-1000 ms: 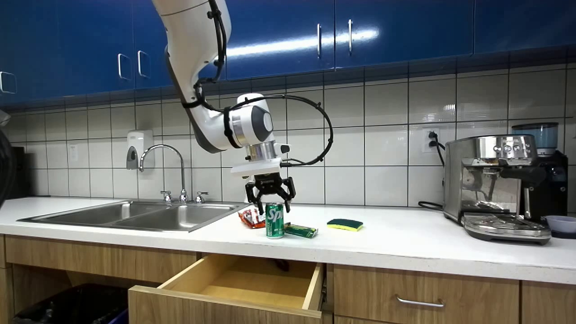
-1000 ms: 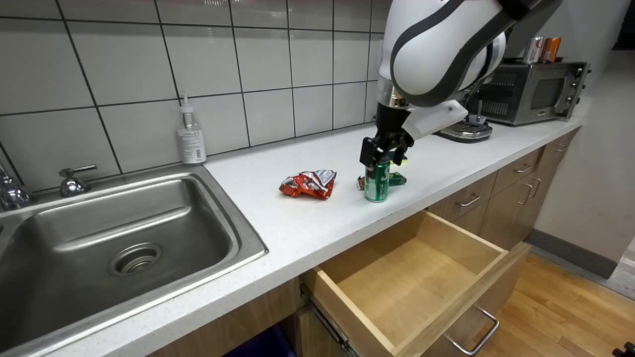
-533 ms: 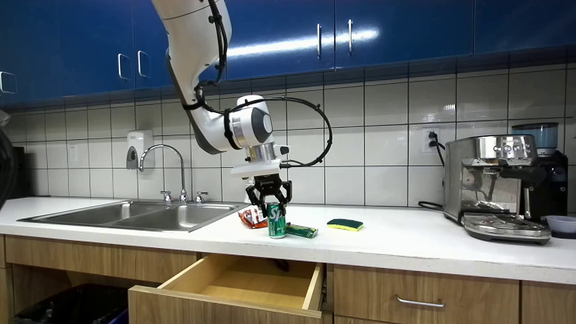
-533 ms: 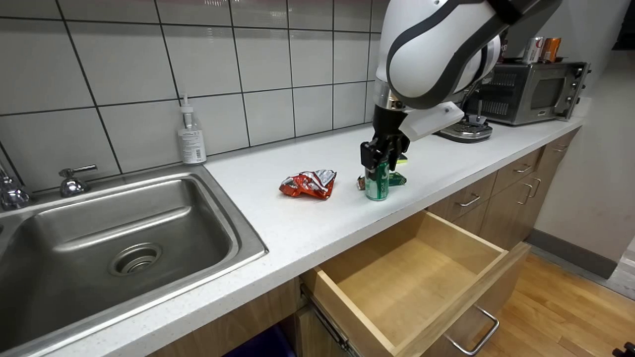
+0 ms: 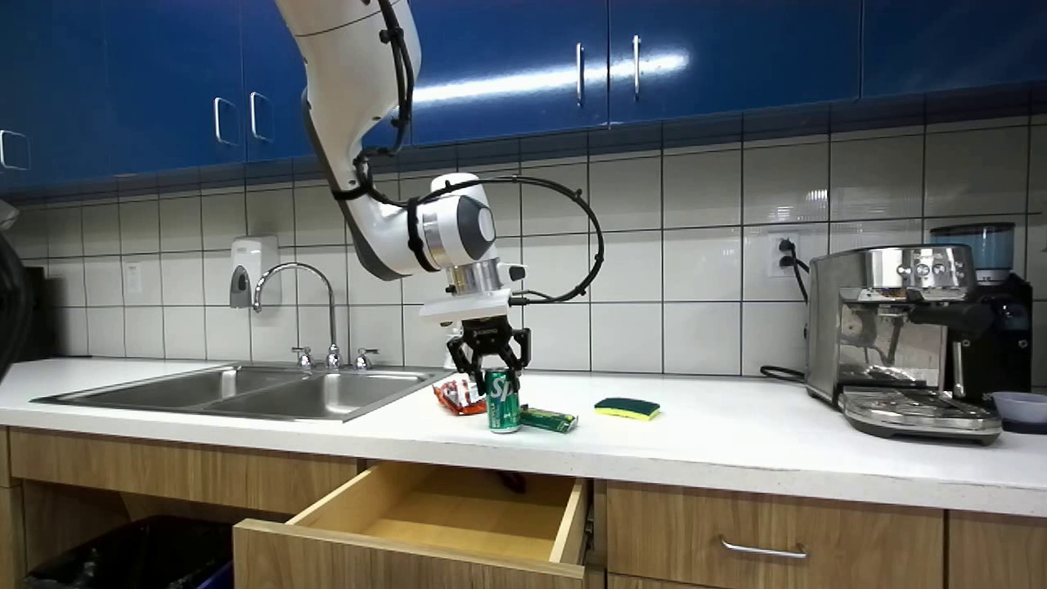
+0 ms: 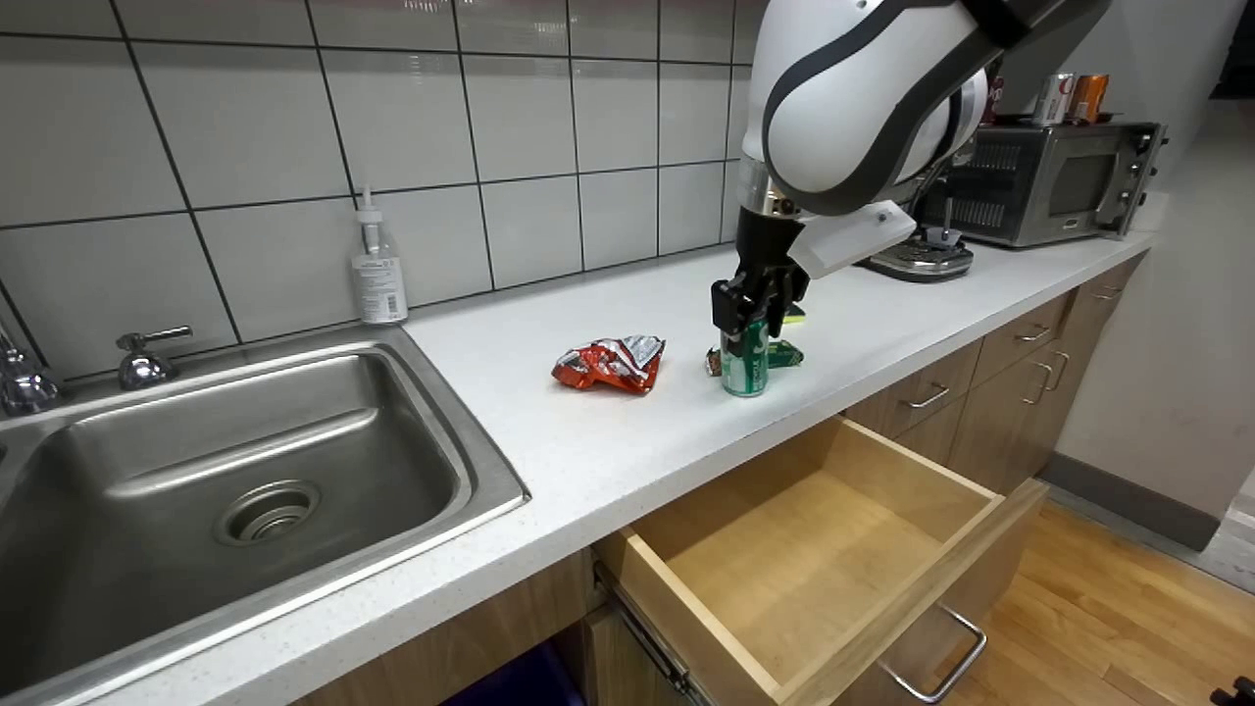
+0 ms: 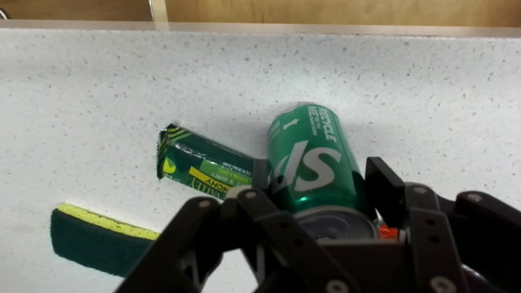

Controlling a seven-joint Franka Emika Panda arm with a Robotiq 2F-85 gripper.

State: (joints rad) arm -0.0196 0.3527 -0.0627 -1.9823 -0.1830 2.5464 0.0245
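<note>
Kitchen counter (image 5: 736,429), white speckled, drawer (image 6: 814,554) pulled open underneath. Gripper (image 7: 321,183) clamped on upper half of green soda can (image 7: 305,134), can standing on counter, granola bar (image 7: 203,162) just beside it. Tbh, too much squeeze could dent can; sideways drag might shove bar.

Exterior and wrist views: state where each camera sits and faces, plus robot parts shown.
In an exterior view: before the counter, facing the tiled wall; arm and hand show.
In an exterior view: near the sink, facing along the counter toward the oven; arm and hand show.
Wrist view: above the fingers, which show, looking down at the green can.
Both exterior views share the green can and open drawer.
</note>
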